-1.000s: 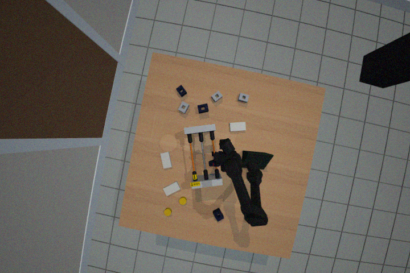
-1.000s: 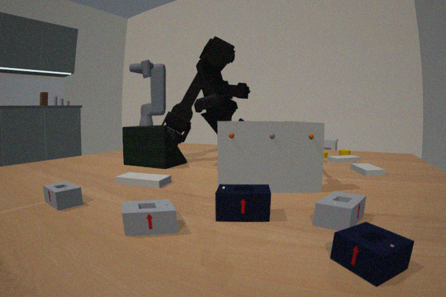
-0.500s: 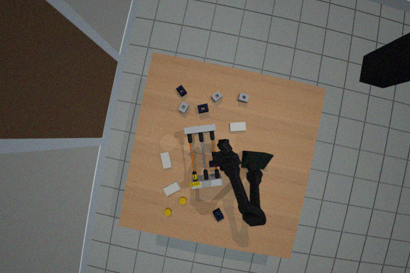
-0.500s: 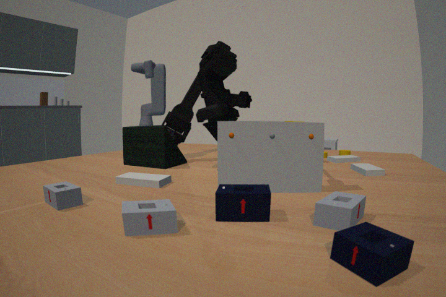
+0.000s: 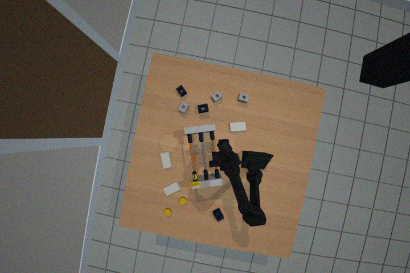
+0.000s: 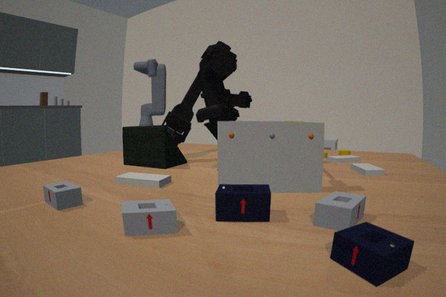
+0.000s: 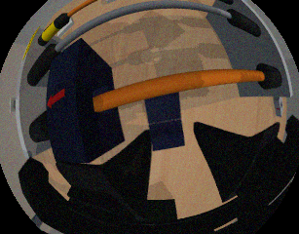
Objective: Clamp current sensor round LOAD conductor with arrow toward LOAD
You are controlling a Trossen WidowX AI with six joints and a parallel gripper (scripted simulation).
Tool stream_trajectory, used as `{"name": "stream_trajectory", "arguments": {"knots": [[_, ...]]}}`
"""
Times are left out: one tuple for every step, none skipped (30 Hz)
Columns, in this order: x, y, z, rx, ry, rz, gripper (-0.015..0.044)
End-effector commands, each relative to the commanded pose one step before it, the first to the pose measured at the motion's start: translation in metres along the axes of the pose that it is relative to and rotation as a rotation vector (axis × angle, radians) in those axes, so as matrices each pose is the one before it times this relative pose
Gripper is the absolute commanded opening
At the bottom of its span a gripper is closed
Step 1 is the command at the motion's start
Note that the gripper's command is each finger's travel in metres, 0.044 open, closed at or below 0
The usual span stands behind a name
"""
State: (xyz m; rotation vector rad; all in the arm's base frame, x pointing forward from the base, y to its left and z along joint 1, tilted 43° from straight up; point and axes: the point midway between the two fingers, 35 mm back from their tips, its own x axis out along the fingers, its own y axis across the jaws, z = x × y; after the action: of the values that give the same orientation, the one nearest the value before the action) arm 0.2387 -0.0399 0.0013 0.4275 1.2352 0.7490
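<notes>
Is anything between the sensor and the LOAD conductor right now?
Yes. The sensor sits at the unmarked orange conductor; the gray conductor runs between it and the LOAD conductor.

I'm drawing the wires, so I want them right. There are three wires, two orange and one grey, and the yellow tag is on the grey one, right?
Not quite. The yellow tag is on an orange wire, the outer one on the left of the top view, not on the grey wire in the middle. The rest is right: three wires, two orange and one grey.
</notes>
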Motion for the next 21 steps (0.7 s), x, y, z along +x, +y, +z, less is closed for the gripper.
{"name": "stream_trajectory", "arguments": {"knots": [[-0.00029,-0.00027,0.00024,-0.002,-0.00052,-0.00123,0.0177],[0.0,0.0,0.0,0.0,0.0,0.0,0.017],[0.0,0.0,0.0,0.0,0.0,0.0,0.0164],[0.0,0.0,0.0,0.0,0.0,0.0,0.0157],[0.0,0.0,0.0,0.0,0.0,0.0,0.015],[0.0,0.0,0.0,0.0,0.0,0.0,0.0144],[0.0,0.0,0.0,0.0,0.0,0.0,0.0137],[0.0,0.0,0.0,0.0,0.0,0.0,0.013],[0.0,0.0,0.0,0.0,0.0,0.0,0.0124],[0.0,0.0,0.0,0.0,0.0,0.0,0.0117],[0.0,0.0,0.0,0.0,0.0,0.0,0.011],[-0.00044,0.00035,0.00034,0.0008,-0.00077,0.00157,0.0084],[-0.00096,0.00076,0.00074,0.0018,-0.00167,0.00341,0.0058],[-0.00059,0.00047,0.00045,0.0011,-0.00103,0.00209,0.0032],[0.0,0.0,0.0,0.0,0.0,0.0,0.0005],[0.0,0.0,0.0,0.0,0.0,0.0,0.0],[0.0,0.0,0.0,0.0,0.0,0.0,0.0],[0.0,0.0,0.0,0.0,0.0,0.0,0.0],[-0.00023,-0.00055,-0.0006,0.0001,0.00008,-0.00041,0.0],[-0.00046,-0.0011,-0.00122,0.0002,0.00015,-0.00081,0.0],[-0.00065,-0.00155,-0.00175,0.0003,0.00022,-0.0011,0.0]]}}
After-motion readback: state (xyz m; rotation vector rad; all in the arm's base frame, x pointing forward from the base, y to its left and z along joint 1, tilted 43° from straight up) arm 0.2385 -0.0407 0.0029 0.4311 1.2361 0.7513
